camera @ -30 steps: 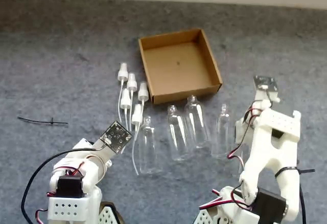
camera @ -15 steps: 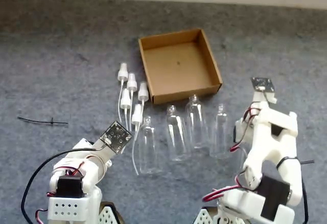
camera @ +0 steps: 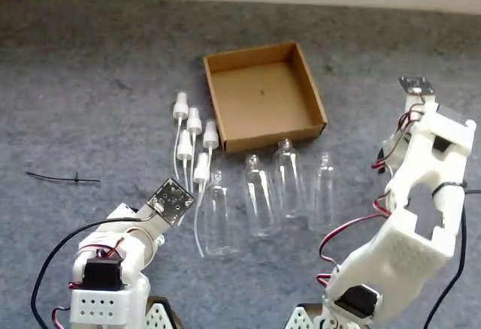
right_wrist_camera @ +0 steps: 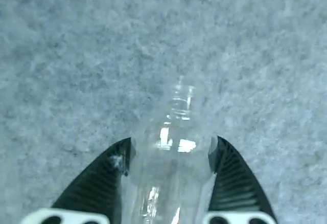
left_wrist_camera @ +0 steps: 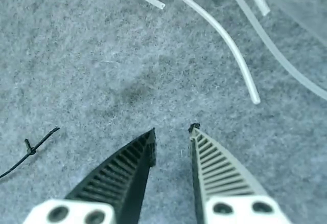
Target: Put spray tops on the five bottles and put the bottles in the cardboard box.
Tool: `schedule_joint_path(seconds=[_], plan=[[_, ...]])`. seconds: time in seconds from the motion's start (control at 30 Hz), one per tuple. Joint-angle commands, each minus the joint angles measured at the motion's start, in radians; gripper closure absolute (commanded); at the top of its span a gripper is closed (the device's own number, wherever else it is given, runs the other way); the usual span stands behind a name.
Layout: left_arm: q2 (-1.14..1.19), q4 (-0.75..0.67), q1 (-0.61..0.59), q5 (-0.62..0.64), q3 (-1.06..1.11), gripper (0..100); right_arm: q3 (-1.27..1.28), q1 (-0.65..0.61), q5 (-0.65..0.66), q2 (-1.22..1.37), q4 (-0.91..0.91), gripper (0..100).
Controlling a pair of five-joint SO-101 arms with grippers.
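The right tool [right_wrist_camera: 171, 143] pinches a clear plastic bottle [right_wrist_camera: 179, 112] with a bare neck, one finger against each side, above the grey felt bench [camera: 90, 81]. The left tool [left_wrist_camera: 172, 129] is spread, its tips low over the felt. Four more clear bottles [camera: 259, 194] lie in a row at 6 o'clock of the open brown cardboard box [camera: 263, 96]. Five white spray tops [camera: 194, 137] lie at the box's 8 o'clock.

The left arm [camera: 129, 240] and right arm [camera: 421, 224] are made of white plastic with black servos; the left gripper [left_wrist_camera: 172, 129] is ribbed.
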Motion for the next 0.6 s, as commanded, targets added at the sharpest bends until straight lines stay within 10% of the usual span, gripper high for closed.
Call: schedule_joint_path(seconds=[0.0, 0.57], plan=[[0.016, 0.018, -0.01, -0.009, 0.022, 89, -0.079, -0.001, 0.014, -0.004, 0.012, 85.3], [0.016, 0.018, -0.01, -0.009, 0.022, 89, -0.12, -0.051, -0.049, 0.004, 0.067, 76.0]])
